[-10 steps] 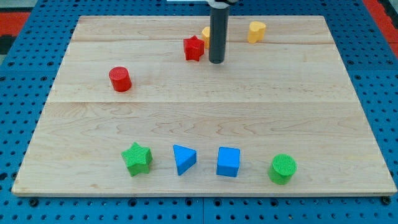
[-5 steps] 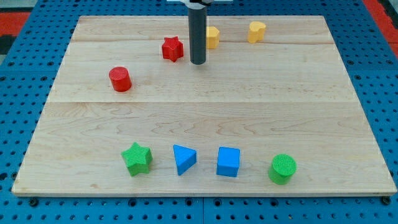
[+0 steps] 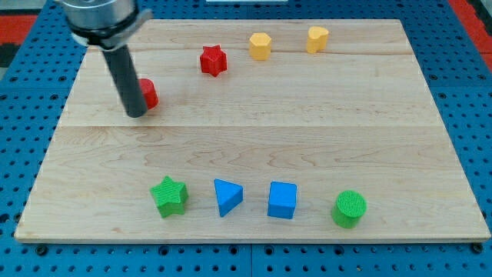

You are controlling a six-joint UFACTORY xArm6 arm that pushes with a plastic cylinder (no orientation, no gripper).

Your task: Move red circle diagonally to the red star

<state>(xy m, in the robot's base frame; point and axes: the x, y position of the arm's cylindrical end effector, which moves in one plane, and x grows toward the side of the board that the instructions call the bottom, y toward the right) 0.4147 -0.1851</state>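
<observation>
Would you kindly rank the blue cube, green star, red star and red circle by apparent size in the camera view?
1. Blue cube and green star: look alike, and both sit nearer the camera.
2. Red star.
Red circle: partly hidden behind my tip, so unranked.

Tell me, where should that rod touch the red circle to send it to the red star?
On its lower-left side. The red star lies up and right of the red circle, and my tip already sits at the circle's lower left.
</observation>
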